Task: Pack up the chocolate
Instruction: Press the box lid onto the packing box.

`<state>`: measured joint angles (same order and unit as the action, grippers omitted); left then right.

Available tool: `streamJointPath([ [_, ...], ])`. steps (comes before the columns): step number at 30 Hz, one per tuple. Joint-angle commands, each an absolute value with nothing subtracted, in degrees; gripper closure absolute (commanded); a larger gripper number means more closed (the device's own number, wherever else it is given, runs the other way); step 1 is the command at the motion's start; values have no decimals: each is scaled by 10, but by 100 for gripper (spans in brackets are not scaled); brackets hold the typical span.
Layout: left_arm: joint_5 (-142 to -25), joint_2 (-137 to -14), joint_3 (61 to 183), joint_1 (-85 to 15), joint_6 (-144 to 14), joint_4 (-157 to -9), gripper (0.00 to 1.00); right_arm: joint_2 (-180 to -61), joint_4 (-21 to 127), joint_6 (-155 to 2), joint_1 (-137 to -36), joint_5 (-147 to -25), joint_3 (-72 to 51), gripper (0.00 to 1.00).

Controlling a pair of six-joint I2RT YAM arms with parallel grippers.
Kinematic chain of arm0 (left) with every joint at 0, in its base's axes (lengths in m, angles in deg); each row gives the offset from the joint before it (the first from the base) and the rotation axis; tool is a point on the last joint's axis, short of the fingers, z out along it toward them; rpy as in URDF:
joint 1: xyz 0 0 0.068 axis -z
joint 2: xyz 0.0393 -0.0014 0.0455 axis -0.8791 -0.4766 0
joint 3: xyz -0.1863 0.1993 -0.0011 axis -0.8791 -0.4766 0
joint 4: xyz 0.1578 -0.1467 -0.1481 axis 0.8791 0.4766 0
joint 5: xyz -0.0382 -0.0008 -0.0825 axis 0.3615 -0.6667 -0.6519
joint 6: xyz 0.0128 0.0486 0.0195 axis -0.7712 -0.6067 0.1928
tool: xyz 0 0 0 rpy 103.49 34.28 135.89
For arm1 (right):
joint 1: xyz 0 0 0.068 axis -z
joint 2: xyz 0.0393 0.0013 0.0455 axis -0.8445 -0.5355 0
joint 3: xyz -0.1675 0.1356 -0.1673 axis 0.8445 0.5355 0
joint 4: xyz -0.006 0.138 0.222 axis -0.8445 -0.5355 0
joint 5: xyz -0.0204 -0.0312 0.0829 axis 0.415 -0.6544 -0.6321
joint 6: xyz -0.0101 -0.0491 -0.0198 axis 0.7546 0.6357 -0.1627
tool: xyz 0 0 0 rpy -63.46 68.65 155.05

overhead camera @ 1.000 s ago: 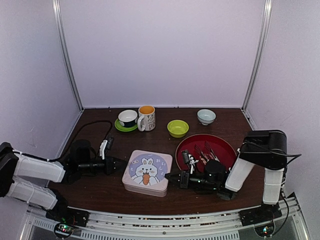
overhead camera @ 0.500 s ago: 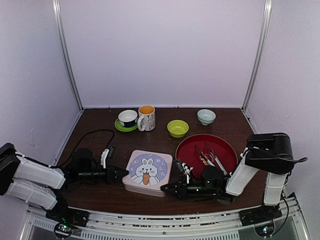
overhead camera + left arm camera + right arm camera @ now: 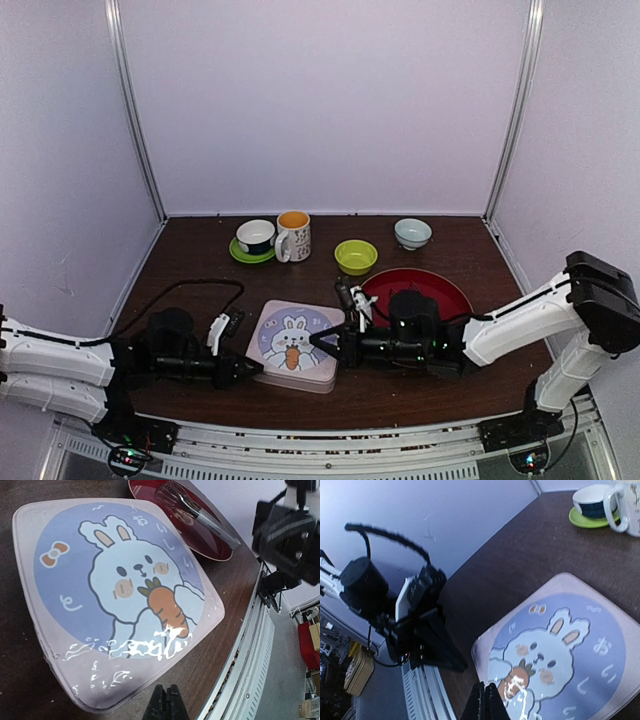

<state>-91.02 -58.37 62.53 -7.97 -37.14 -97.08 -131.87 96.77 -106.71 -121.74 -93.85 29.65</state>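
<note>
Chocolate shows only as a small brownish smudge (image 3: 182, 516) on the red plate (image 3: 442, 288) just right of the bunny tin (image 3: 295, 345), too small to count or describe.

Two arms lie low across the dark table (image 3: 400, 395), one on either side of that tin. The left arm (image 3: 60, 360) is stretched out flat to the tin's left. The right arm (image 3: 510, 325) extends from the tin's right, over the plate.

The left gripper (image 3: 258, 371), fingers pressed together on nothing, points at the tin's near-left edge. The right gripper (image 3: 315, 341), likewise clenched and empty-handed, has its tip over the lid's right side. Whether either touches the tin cannot be told.

The one tin is pale pink with its lid on, showing a white rabbit hugging a carrot.

Behind the tin stand one mug (image 3: 293, 236), one cup (image 3: 256, 235) on one green saucer (image 3: 243, 254), one yellow-green bowl (image 3: 356, 257) and one pale bowl (image 3: 413, 233). A metal fork (image 3: 210, 525) lies on the plate.
</note>
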Motion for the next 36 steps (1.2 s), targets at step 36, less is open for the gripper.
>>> streamJointPath([
  [36, -840, -746, 656, -2, -286, -1135, 100, -1596, 299, -958, -1147, -742, -319, 100],
])
